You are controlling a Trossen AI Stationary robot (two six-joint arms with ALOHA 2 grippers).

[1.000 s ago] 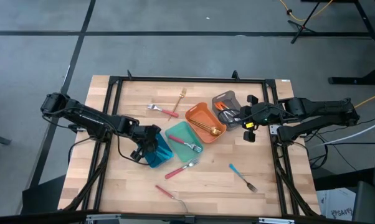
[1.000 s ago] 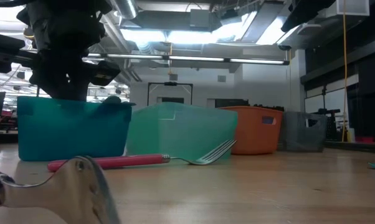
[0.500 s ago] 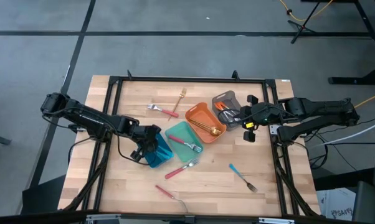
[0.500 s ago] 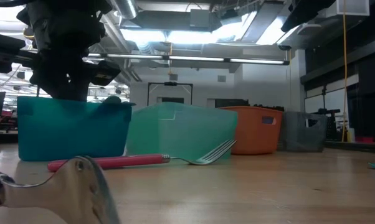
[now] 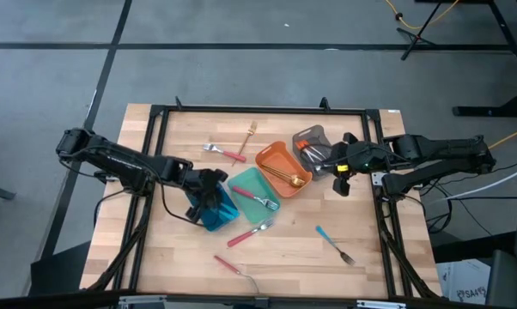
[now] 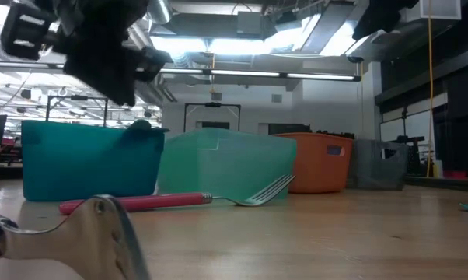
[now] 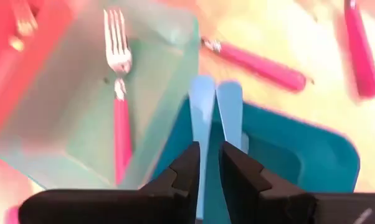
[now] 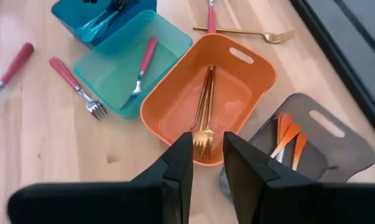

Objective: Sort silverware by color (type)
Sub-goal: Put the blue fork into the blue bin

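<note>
My left gripper [image 7: 210, 158] hovers open just above the blue tray [image 5: 218, 216], its fingers a little apart with nothing held. Two light-blue handles [image 7: 203, 106] stand in that tray and lean on its rim beside the teal tray [image 5: 246, 184], where a pink-handled fork [image 7: 119, 118] lies. Gold utensils [image 8: 205, 102] lie in the orange tray [image 5: 271, 159]. Orange-handled ones [image 8: 288, 138] lie in the grey tray [image 5: 317, 135]. Loose on the table are pink forks [image 5: 248, 233], a blue fork [image 5: 334, 243] and a gold fork [image 5: 250, 133]. My right gripper [image 8: 207, 168] waits open, high beside the grey tray.
A pink-handled utensil [image 5: 228, 264] lies near the front edge and another pink fork [image 5: 224, 153] toward the far side. A black frame [image 5: 258, 110] runs around the tabletop. Bare wood shows at the front right around the blue fork.
My left gripper has risen out of the blue tray and tipped more level; the blue handles stayed leaning in the tray. My right gripper has rolled a little about its own line without shifting place.
</note>
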